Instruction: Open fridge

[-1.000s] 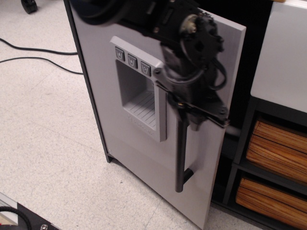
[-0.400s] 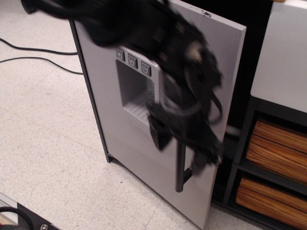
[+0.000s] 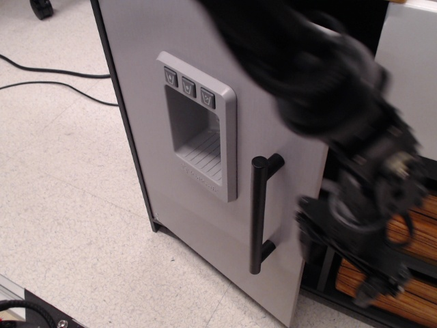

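Observation:
The fridge [image 3: 157, 184] has a light-grey door in a dark frame, with a recessed grey three-button dispenser panel [image 3: 198, 133] and a black vertical bar handle [image 3: 258, 213]. The door stands slightly ajar, its right edge out from the dark cabinet behind. My gripper [image 3: 372, 270] is a blurred black mass to the right of the handle, low beside the door's edge and clear of the handle. The blur hides how its jaws stand. The arm [image 3: 307, 61] crosses the door's upper right corner.
A white-topped unit [image 3: 413, 55] with wood-grain drawers [image 3: 410, 236] stands right of the fridge, just behind the gripper. Black cables [image 3: 48, 76] lie on the speckled floor at left. A black object [image 3: 31, 311] sits at the bottom left corner.
The gripper has left the handle and swung down and to the right, past the door's edge. The handle now shows in full. The door's position looks about the same.

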`<state>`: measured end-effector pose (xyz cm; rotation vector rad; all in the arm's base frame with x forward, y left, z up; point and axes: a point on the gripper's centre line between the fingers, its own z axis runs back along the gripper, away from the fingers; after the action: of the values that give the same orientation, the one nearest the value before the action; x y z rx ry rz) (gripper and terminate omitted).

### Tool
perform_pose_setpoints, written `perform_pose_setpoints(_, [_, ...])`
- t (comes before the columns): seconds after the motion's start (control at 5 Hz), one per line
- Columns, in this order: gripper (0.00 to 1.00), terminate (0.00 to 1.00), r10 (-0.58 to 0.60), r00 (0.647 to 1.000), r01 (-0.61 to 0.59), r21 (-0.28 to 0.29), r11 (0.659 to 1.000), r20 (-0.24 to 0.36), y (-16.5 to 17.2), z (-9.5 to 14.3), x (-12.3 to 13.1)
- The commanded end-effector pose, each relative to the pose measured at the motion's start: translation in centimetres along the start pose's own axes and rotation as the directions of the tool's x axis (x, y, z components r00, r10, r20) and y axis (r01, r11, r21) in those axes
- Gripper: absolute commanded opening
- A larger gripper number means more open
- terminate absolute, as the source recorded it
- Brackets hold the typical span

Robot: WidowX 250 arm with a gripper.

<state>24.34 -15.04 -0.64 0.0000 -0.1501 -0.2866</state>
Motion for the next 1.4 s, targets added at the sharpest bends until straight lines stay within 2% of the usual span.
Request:
perform_pose_setpoints(0.0, [1.0,0.0,0.007,0.999,-0.006,-0.017,1.0,0.046,-2.9,-0.5,5.6])
perform_pose_setpoints(0.4, [1.0,0.0,0.097,0.989,-0.1,0.024,0.995,0.115,0.3,0.7,9.3])
perform_pose_setpoints(0.6, [1.0,0.0,0.118,0.985,-0.126,0.057,0.99,0.125,2.2,1.5,9.4])
perform_pose_setpoints(0.8, [1.0,0.0,0.126,0.985,-0.135,0.073,0.988,0.121,3.7,2.9,8.7])
perform_pose_setpoints(1.0, [1.0,0.0,0.155,0.981,-0.164,0.063,0.985,0.119,5.2,4.6,7.4])
perform_pose_setpoints(1.2, [1.0,0.0,0.178,0.977,-0.186,0.058,0.981,0.117,6.1,6.8,5.4])
